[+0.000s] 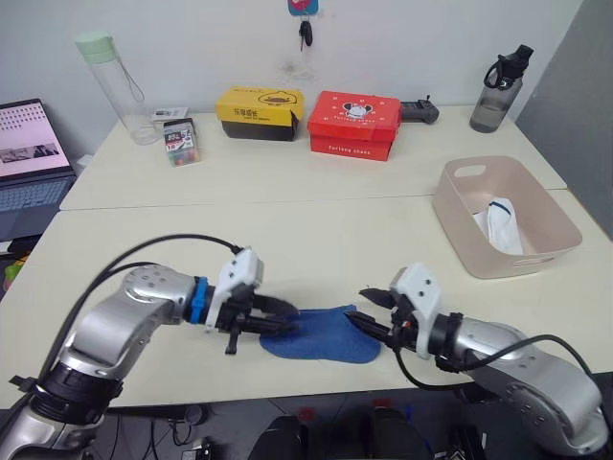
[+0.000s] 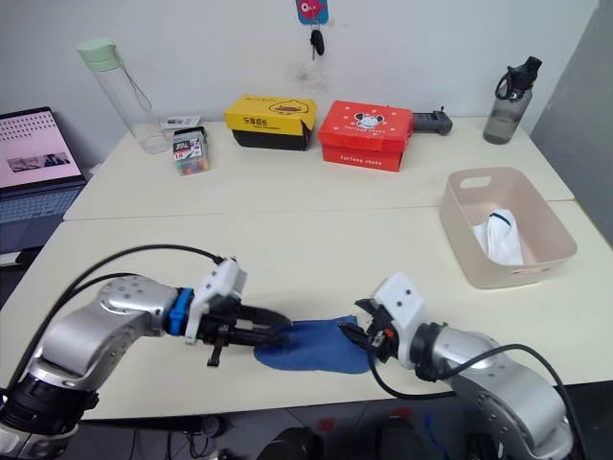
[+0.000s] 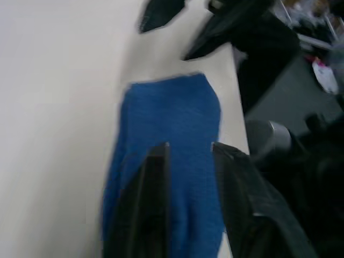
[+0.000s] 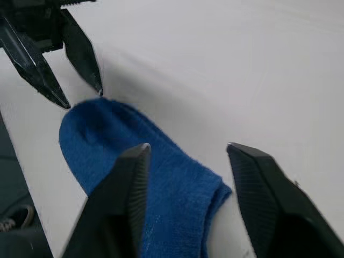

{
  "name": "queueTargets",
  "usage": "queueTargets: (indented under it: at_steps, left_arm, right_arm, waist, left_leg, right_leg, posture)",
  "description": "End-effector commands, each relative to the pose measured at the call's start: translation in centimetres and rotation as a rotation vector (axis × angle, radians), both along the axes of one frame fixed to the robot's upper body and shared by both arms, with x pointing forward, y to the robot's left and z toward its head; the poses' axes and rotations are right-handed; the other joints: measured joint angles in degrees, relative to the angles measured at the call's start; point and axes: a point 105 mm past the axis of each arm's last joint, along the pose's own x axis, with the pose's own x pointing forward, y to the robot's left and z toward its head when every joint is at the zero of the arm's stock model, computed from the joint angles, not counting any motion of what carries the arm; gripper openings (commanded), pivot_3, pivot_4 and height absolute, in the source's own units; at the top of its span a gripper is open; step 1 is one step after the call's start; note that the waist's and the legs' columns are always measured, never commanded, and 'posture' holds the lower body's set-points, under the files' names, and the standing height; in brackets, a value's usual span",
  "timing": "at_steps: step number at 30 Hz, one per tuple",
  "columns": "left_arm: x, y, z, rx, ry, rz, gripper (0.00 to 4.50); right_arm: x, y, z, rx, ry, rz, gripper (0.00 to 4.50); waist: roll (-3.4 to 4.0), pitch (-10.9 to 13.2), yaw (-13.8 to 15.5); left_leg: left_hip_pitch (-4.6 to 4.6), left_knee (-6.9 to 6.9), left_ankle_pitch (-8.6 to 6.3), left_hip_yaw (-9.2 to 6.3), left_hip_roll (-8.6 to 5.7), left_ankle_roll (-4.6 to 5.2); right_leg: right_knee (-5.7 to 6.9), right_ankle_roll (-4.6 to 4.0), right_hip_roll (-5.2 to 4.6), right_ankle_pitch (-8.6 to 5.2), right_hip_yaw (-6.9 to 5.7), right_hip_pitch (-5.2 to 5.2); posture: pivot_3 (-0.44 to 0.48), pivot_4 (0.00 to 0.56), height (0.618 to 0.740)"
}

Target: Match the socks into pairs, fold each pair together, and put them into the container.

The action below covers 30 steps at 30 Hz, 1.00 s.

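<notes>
Two grippers flank the medium blue socks (image 1: pixel 321 333) lying flat near the worktop (image 1: pixel 316 230) front edge. Left gripper (image 1: pixel 283 319) jaws narrow, over one end; right gripper (image 1: pixel 369 311) jaws wide, at the other. Risk: pinching one layer only, so the pair separates, or dragging it off the edge. Container (image 1: pixel 460 213), well apart, holds white socks (image 1: pixel 500 223).

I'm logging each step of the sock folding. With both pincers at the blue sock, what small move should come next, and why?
Probably close both pincers on the blue sock's ends. The left pincer and right pincer are open at opposite ends, and it lies flat on the table, unfolded, away from the basin.
</notes>
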Motion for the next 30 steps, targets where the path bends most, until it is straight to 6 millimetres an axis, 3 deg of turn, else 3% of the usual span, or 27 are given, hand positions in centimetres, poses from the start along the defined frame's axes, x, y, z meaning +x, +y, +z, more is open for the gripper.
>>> queueTargets:
  at_steps: [1,4,8,12,18,21,23,26,30]
  left_arm:
    - [1.0,-0.2,-1.8,0.051,-0.039,-0.004,0.03]
    - [2.4,-0.5,-3.5,0.078,-0.068,0.036,0.00]
    - [3.0,0.3,-5.4,0.140,-0.059,0.074,0.00]
    - [3.3,0.6,-6.3,0.135,-0.012,0.136,0.00]
    - [2.7,0.3,-6.1,0.135,-0.022,0.097,0.00]
    - [2.7,0.3,-6.1,0.140,-0.039,0.090,0.00]
    - [2.6,0.2,-6.1,0.144,-0.050,0.080,0.00]
    - [2.5,0.1,-6.1,0.149,-0.058,0.072,0.00]
    - [2.5,0.2,-6.2,0.150,-0.060,0.076,0.00]
  right_arm:
    - [0.6,1.0,-0.7,-0.041,-0.065,0.061,1.14]
    - [0.9,1.4,-2.3,-0.096,-0.061,0.083,0.09]
    - [1.7,0.1,-4.5,-0.170,-0.051,0.012,0.04]
    - [2.5,-2.2,-5.0,-0.184,-0.042,-0.074,0.04]
    - [1.8,-2.1,-2.2,-0.034,-0.056,-0.060,0.04]
    - [1.6,-0.3,0.4,0.077,-0.073,0.006,0.04]
    - [1.0,1.0,0.7,0.100,-0.040,0.073,0.04]
    - [-0.2,2.0,-1.6,0.007,0.030,0.178,0.04]
    - [-0.9,0.8,-4.5,-0.099,0.086,0.201,0.04]
  waist:
    - [0.00,0.01,0.02]
    - [-0.03,0.01,0.29]
    - [-0.03,0.00,0.19]
    - [-0.04,-0.09,0.37]
    - [-0.05,-0.18,0.38]
    - [-0.04,-0.18,0.18]
    - [-0.03,-0.19,0.12]
    - [-0.05,-0.20,0.32]
    - [-0.05,-0.20,0.29]
  left_leg:
    - [-0.02,0.00,0.00,0.00,0.00,0.00]
    - [-0.06,0.08,0.00,-0.01,-0.04,0.00]
    - [-0.06,0.07,0.00,-0.02,-0.02,0.00]
    - [0.01,0.08,0.00,-0.02,-0.04,0.00]
    - [0.02,0.08,0.00,-0.04,-0.04,0.00]
    - [0.02,0.07,0.00,-0.04,-0.02,0.00]
    - [0.03,0.06,0.00,-0.04,-0.02,0.00]
    - [0.02,0.07,0.00,-0.07,-0.03,0.00]
    - [0.00,0.07,0.00,-0.08,-0.04,0.00]
  right_leg:
    - [0.00,0.00,0.00,0.00,0.00,0.00]
    - [-0.01,0.00,-0.01,0.00,-0.01,0.00]
    - [0.01,0.00,-0.01,0.00,0.00,-0.02]
    - [0.02,0.00,-0.01,0.00,0.02,0.05]
    - [0.02,0.00,-0.01,0.00,0.01,0.07]
    - [0.03,0.00,-0.01,0.00,0.02,0.06]
    - [0.04,0.00,-0.01,0.00,0.02,0.06]
    - [0.00,0.00,-0.01,0.00,-0.02,0.07]
    - [-0.04,0.00,-0.01,0.00,-0.03,0.07]
  posture:
    - [0.000,0.150,0.726]
    - [0.000,0.150,0.726]
    - [0.000,0.150,0.726]
    - [0.000,0.150,0.726]
    - [0.000,0.150,0.726]
    - [0.000,0.150,0.726]
    - [0.000,0.150,0.726]
    - [0.000,0.150,0.726]
    - [0.000,0.150,0.726]
